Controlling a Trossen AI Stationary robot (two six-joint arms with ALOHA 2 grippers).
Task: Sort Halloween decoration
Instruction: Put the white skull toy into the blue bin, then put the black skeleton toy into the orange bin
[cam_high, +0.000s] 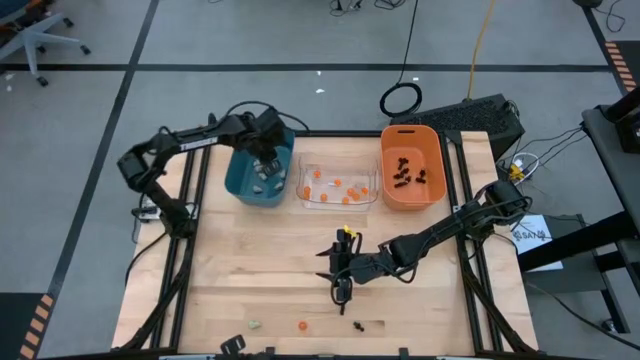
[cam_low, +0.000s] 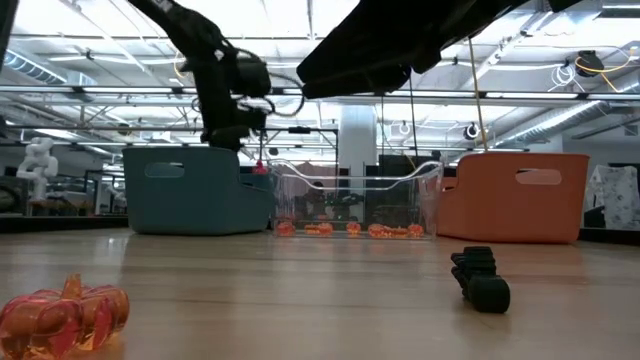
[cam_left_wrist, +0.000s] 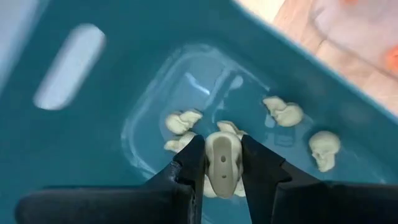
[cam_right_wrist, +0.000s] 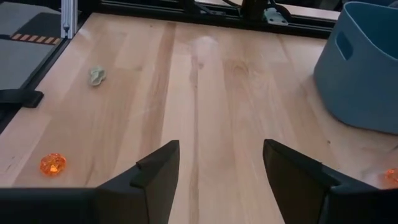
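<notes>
From above, the left gripper (cam_high: 268, 158) is seen poised over the teal bin (cam_high: 243, 185), presumably for dropping a pale piece among its kind, while the right gripper (cam_high: 342, 291) is held well above the table near three stray trinkets (cam_high: 302, 325). In the left wrist view a pale skull (cam_left_wrist: 222, 163) is framed between narrowly parted fingers (cam_left_wrist: 189, 165), though actual contact cannot be judged; in the right wrist view the fingers (cam_right_wrist: 158, 177) are held wide and empty.

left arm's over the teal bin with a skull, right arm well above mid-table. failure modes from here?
1. The pale skull trinket sits between the left end effector fingers above the teal plastic bin; it might stick rather than drop.
2. The open right end effector may nudge the small orange pumpkin trinket.
</notes>
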